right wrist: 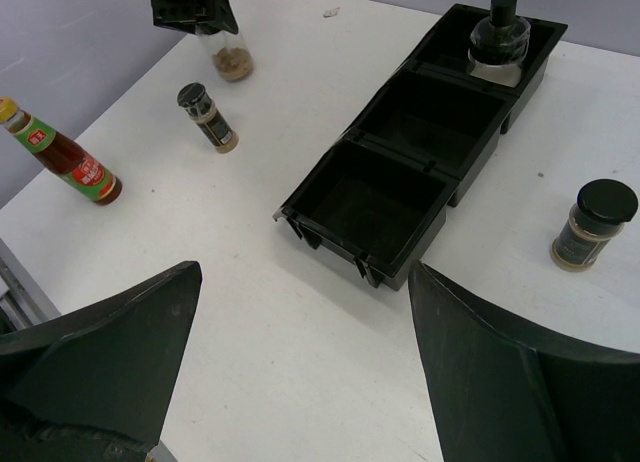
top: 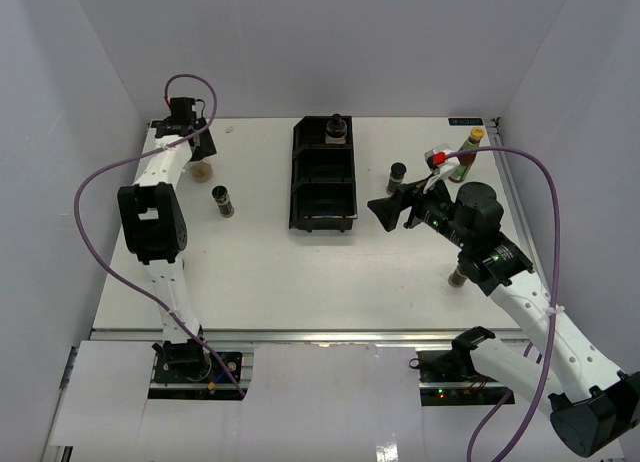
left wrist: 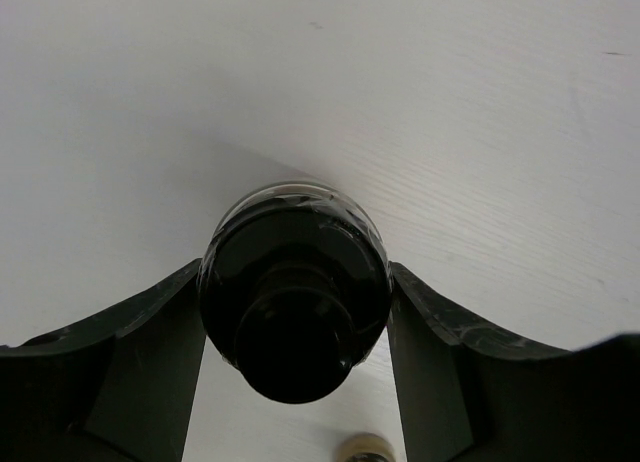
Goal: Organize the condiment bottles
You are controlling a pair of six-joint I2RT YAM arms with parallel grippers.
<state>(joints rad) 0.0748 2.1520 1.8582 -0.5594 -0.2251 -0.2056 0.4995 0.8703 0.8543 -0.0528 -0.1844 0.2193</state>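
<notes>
Left tool (left wrist: 296, 322) is pinching the tan-filled jar (right wrist: 233, 60) by its sides, near the counter's (top: 260, 272) far-left corner. Best now: lift straight up, keep it upright, carry it to an empty tray (top: 297, 182) compartment. Right tool (right wrist: 302, 282) hangs spread wide, holding nothing.

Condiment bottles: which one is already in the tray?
The black-capped jar in the tray's far end compartment; the rest visible stand outside it.

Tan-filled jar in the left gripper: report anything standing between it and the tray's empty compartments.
Nothing visible blocks the tan-filled jar from the black tray: bare table lies between. A dark-labelled spice jar stands just nearside of that line, apart from both.
</notes>
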